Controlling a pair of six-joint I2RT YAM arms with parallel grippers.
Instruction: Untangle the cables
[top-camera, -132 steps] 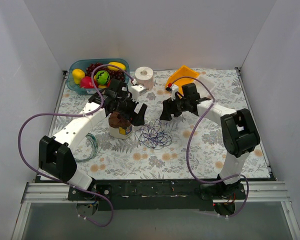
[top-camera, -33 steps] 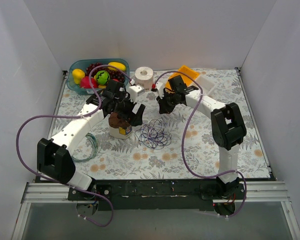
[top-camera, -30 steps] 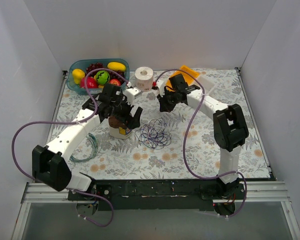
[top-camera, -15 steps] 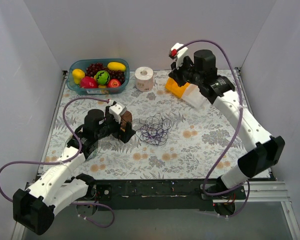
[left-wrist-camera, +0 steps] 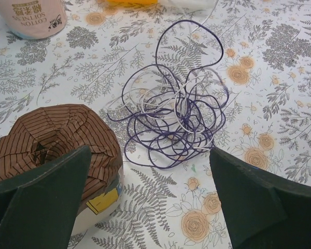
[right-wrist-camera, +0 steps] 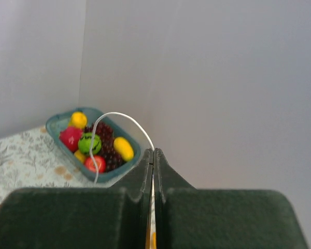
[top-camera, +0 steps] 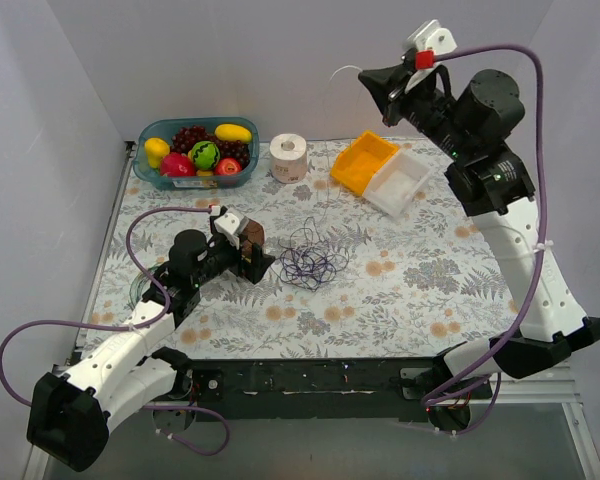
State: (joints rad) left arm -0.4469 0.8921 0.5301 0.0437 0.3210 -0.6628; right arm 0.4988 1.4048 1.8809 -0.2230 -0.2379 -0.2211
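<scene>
The cables (left-wrist-camera: 176,116) lie on the floral table (top-camera: 420,290) just beside the brown-topped cup (left-wrist-camera: 57,140), on the side of the cup that faces the middle of the table. They do not touch the cup. The left gripper (left-wrist-camera: 149,151) sits low at the cup with its jaws spread wide and gripping nothing. One finger is against the cup's near side and the other is off to the side, short of the tangle. In the wrist view, the purple loops therefore lie ahead of the gripper, in the gap between its fingers. The tangle is roughly round. One tall loop stretches out of it, so its longer axis runs away from the left gripper and away from the cup, and that loop points toward the far side of the table. A white strand (right-wrist-camera: 116,115) threads through the purple loops and leaves the heap on that far side. The right gripper (right-wrist-camera: 153,153) is high above the table, far up and across from the cup. Its jaws are clenched on this white strand, which arcs out from the fingertips.
</scene>
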